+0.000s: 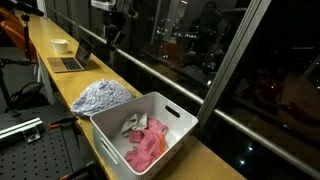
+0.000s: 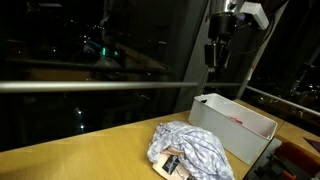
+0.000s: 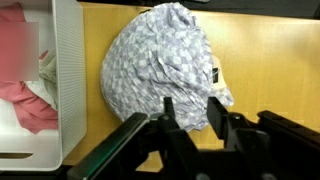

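- Two fingers (image 3: pixel 173 118) stand partly apart, empty, high above the tabletop (image 3: pixel 270 60).
- Crumpled cloth (image 3: pixel 160 60) lies at 12 o'clock from them in the wrist view, bin (image 3: pixel 70 80) just beside at its 9 o'clock.

crumpled cloth (image 3: pixel 160 68) on table (image 3: pixel 270 60), beside bin (image 3: pixel 70 80) w/ clothes (image 3: pixel 25 95).

The pincer (image 1: pixel 113 35) hangs high, with open air between it and the worktop (image 1: pixel 108 72). Window glass (image 1: pixel 190 45) closes the whole right side. At the near end a heaped patterned cloth (image 1: pixel 103 97) lies just beside the white bin (image 1: pixel 108 140). Farther off stand a laptop (image 1: pixel 72 60) and a cup (image 1: pixel 61 45), with a bare strip between laptop and cloth.
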You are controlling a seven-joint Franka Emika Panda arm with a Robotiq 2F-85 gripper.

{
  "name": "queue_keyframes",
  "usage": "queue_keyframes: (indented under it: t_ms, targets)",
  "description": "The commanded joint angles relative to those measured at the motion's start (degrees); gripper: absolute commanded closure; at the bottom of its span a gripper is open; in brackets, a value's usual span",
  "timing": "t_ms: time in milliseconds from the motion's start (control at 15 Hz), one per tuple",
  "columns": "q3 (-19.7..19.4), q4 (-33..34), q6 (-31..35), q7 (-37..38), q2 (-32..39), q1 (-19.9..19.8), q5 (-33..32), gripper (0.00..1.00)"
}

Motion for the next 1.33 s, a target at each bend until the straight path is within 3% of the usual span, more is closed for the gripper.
queue_keyframes:
  t_ms: [0, 267, 800, 1267]
  targets:
    - [-2.39, -8.34, 4.57, -4.91, -6.91, -2.56, 2.92, 0.27]
    - [-5.6, -15.76, 8.22, -10.0, -13.32, -6.66, 2.13, 0.01]
    - [-10.96, -24.62, 16.21, -22.84, -14.2, -13.17, 2.21, 0.0]
    - [-12.74, -27.71, 24.07, -26.68, -8.69, -15.64, 1.53, 0.0]
